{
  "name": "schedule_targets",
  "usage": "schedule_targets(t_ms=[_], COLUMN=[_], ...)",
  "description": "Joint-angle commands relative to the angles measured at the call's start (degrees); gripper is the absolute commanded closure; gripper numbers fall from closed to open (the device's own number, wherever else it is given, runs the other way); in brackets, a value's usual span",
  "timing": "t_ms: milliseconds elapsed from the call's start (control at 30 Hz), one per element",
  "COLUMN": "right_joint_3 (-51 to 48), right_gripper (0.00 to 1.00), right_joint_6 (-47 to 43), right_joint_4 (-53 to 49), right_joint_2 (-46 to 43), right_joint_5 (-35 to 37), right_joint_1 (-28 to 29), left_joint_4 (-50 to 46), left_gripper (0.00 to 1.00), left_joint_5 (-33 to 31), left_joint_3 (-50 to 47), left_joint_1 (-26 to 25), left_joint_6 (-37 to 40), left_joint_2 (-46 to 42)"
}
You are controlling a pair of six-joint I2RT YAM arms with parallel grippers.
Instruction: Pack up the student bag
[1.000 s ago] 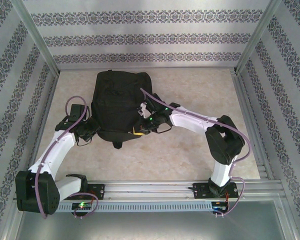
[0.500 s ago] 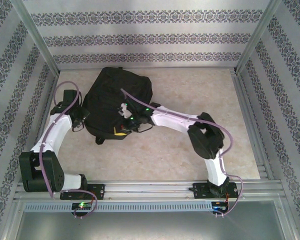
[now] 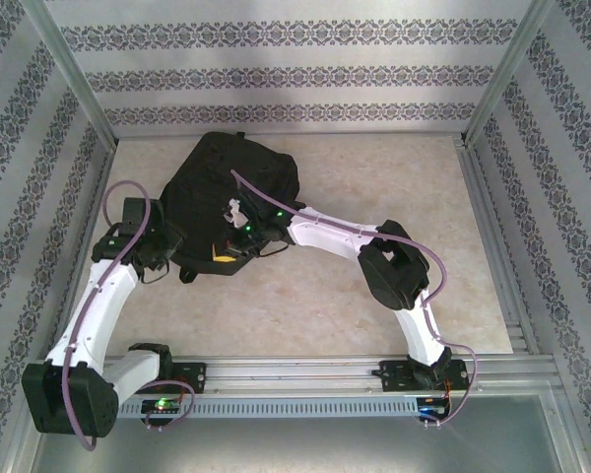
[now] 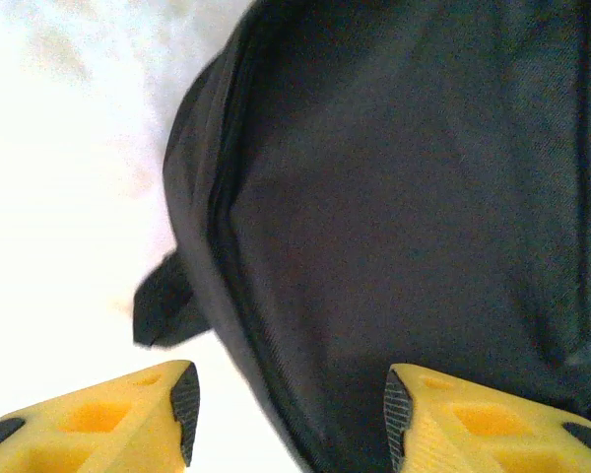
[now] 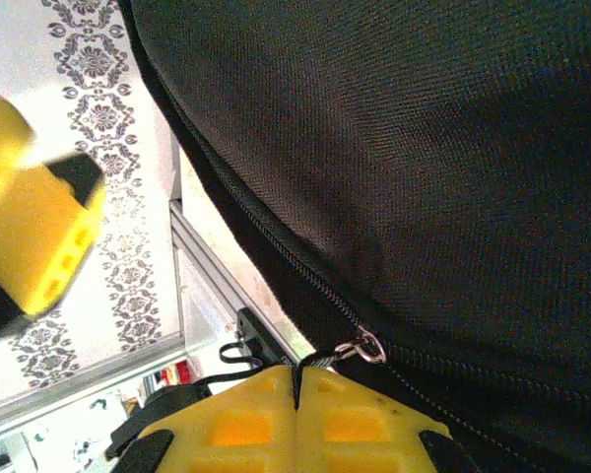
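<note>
- Toward the far-left corner of the bench (image 3: 394, 305), the student bag (image 3: 238, 177) lies tilted; both arms hide parts of its near edge.
- Bare bench lies open to its right and along the near edge.
- Fingers of the left gripper (image 4: 289, 414) are spread, with the bag's rim between them; contact is unclear.
- Fingers of the right gripper (image 5: 295, 394) are clenched on the zipper pull (image 5: 360, 347), its tab mostly hidden.

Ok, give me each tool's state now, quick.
Left tool: open, empty, beside the large black fabric backpack.
Right tool: closed on that backpack's metal-ringed zipper pull.
</note>
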Motion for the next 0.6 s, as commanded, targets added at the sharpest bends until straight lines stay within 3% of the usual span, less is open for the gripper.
schedule_targets(t_ms=[0, 167, 567], right_joint_3=[-0.31, -1.74, -3.32], right_gripper=[1.0, 1.0, 1.0], right_joint_6=[-1.67, -2.37, -3.0], right_joint_4=[0.27, 0.25, 0.07], right_joint_2=[-2.48, -3.61, -4.95], right_joint_5=[0.21, 0.32, 0.93], right_joint_1=[-0.72, -0.74, -0.89], left_joint_4=[-2.61, -0.48, 4.71], left_gripper=[0.46, 0.46, 0.53], left_joint_5=[1.04, 0.45, 0.4], left_joint_3=[-0.73, -2.66, -7.18], left_joint_1=[-2.93, -6.16, -7.27], left_joint_6=[-3.32, -4.98, -6.81], left_joint_2=[-1.32, 0.61, 2.58])
